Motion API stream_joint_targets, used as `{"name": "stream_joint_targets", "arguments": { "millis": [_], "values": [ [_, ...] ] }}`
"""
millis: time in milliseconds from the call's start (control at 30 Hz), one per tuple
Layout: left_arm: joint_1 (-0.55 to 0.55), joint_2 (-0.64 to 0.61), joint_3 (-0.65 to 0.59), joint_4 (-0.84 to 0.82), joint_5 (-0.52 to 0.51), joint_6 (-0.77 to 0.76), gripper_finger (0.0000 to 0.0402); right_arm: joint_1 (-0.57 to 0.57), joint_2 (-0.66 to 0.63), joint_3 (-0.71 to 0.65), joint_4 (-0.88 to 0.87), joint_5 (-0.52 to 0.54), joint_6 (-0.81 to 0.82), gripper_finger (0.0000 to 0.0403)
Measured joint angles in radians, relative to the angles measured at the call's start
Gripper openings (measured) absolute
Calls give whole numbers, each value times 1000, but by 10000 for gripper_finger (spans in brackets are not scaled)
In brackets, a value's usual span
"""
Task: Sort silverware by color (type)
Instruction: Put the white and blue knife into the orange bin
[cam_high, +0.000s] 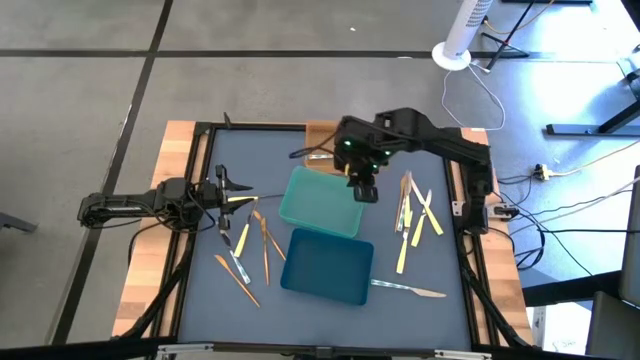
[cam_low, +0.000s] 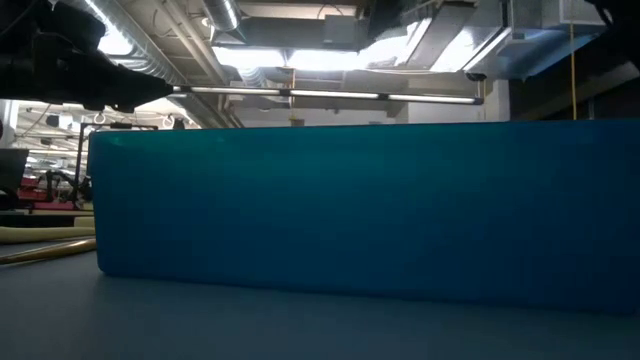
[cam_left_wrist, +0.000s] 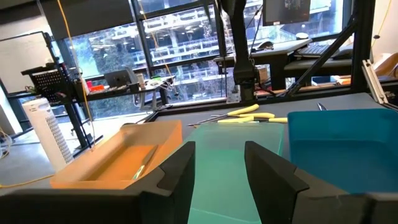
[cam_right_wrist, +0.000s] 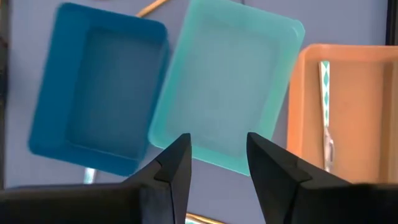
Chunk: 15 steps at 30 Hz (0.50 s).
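While the right gripper (cam_high: 364, 192) hangs open over the teal tray (cam_high: 318, 203), empty, silverware (cam_high: 412, 215) lies mostly lengthwise front-to-back; left gripper (cam_high: 226, 195) seemingly open.

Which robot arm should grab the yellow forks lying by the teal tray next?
Probably the right. Its end effector hangs open and empty over the teal tray, close to the yellow utensils. The left end effector sits at the table's far left side.
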Motion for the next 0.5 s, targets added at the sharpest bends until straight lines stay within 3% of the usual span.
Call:
{"name": "stream_joint_targets", "arguments": {
  "millis": [500],
  "values": [
    [0, 0, 0, 0, 0, 0, 133, 214, -136, 0, 1, 133, 189, 143]
  ]
}}
